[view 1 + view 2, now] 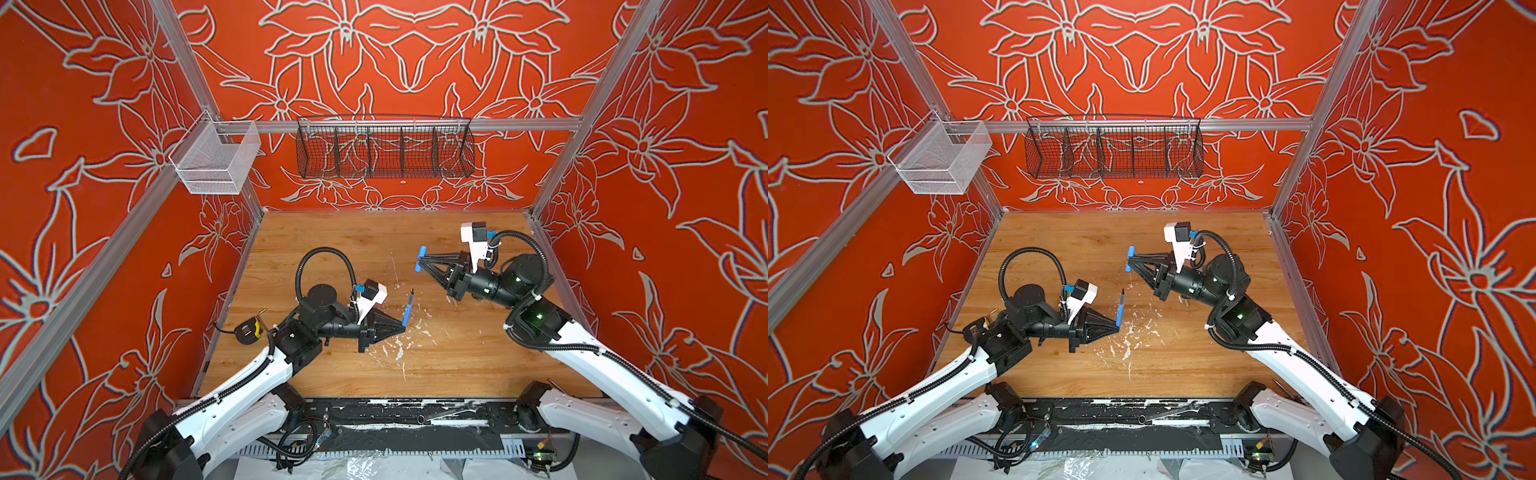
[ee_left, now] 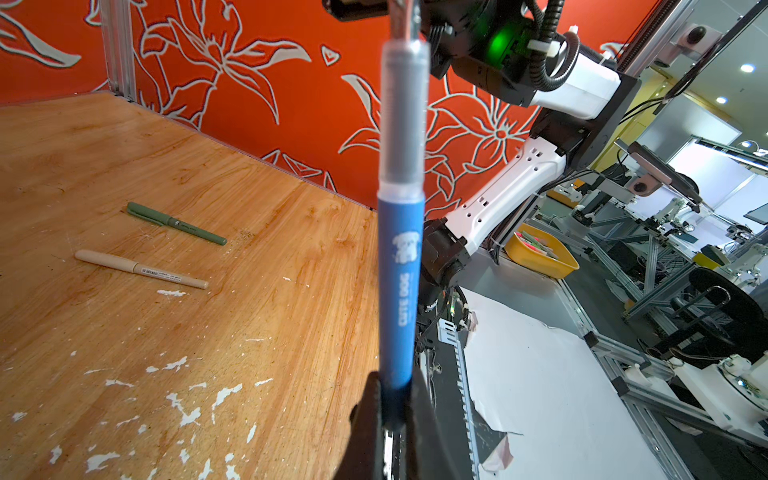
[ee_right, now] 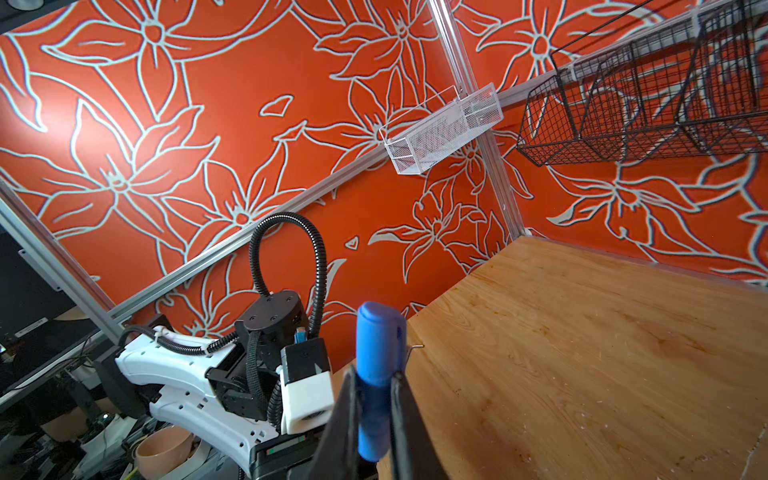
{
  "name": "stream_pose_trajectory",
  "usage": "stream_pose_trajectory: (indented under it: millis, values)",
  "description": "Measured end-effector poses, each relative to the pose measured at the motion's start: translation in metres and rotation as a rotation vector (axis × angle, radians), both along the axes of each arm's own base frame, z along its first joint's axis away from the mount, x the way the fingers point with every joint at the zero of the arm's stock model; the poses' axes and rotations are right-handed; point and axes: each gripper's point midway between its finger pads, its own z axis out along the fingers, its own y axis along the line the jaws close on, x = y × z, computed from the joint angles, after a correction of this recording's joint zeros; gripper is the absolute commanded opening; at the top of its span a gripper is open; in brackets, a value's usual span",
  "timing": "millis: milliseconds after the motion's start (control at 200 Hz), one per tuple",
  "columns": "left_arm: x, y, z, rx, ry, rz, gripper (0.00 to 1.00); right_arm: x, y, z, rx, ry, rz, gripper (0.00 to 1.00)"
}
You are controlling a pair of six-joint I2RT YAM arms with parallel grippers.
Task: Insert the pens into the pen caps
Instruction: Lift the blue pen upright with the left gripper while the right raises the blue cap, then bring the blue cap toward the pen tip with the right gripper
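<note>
My left claw is clenched on the tail end of the blue pen. The pen stands clear of the surface near the middle, its dark tip pointing toward the far side. My right claw grasps the blue cap crosswise, farther back and slightly right, well apart from the pen. Both pieces look like light, stiff, smooth plastic, so I judge the pen could pivot in the grip under a sideways push. The tail hold leaves the tip free, but a hold nearer mid-barrel would be steadier. In the left wrist view the green pen and beige pen lie on the surface, apparently capped.
</note>
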Motion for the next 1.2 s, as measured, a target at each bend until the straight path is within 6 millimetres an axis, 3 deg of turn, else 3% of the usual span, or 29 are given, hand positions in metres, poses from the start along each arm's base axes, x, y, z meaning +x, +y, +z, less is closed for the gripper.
stream_pose_trajectory:
  millis: [640, 1201]
  values:
    - [0.005, 0.000, 0.004, -0.002, -0.006, 0.018, 0.00, -0.013, 0.007, -0.016, 0.008, 0.035, 0.092, 0.01]
    - [0.005, 0.000, 0.004, 0.000, -0.004, 0.019, 0.00, -0.015, 0.007, -0.015, 0.025, 0.046, 0.104, 0.01]
